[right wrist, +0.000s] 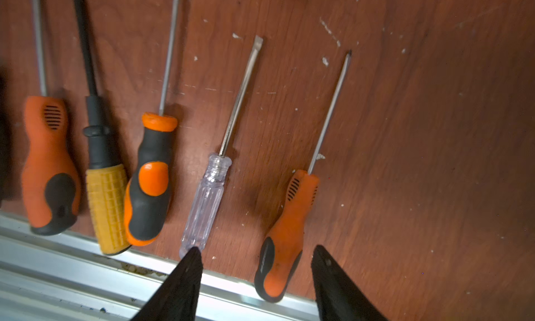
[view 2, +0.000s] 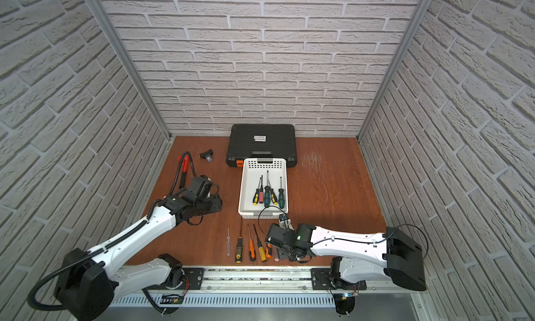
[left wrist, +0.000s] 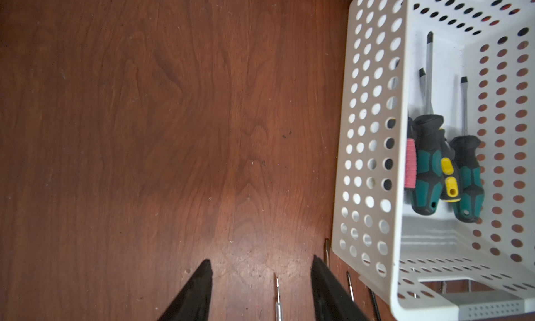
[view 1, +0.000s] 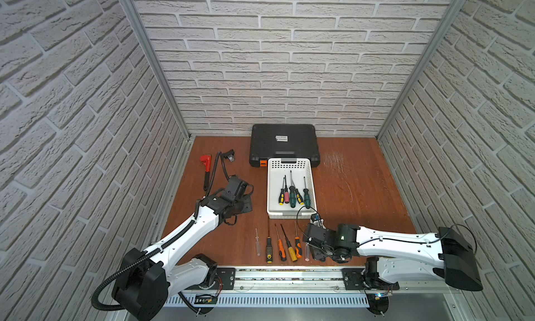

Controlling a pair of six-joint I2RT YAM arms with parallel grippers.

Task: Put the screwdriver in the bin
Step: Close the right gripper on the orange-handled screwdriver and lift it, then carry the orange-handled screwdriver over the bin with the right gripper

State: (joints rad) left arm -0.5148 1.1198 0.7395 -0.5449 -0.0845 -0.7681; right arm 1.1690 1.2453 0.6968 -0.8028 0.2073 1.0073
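In a top view, the white perforated plastic bin holds five screwdrivers, and others lie in a row by the front rail. In the left wrist view, the left gripper is parted and empty over wood. In the right wrist view, the right gripper is parted astride the slim orange-and-black-handled screwdriver, which lies on the table. I'd say it is picking; next it must lower and close on the handle.

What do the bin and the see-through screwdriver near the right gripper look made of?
Bin: apparently moulded white plastic, matte, slightly translucent walls punched with round holes. See-through screwdriver: clear glossy fluted handle, probably hard plastic; bright shiny shaft, likely steel.
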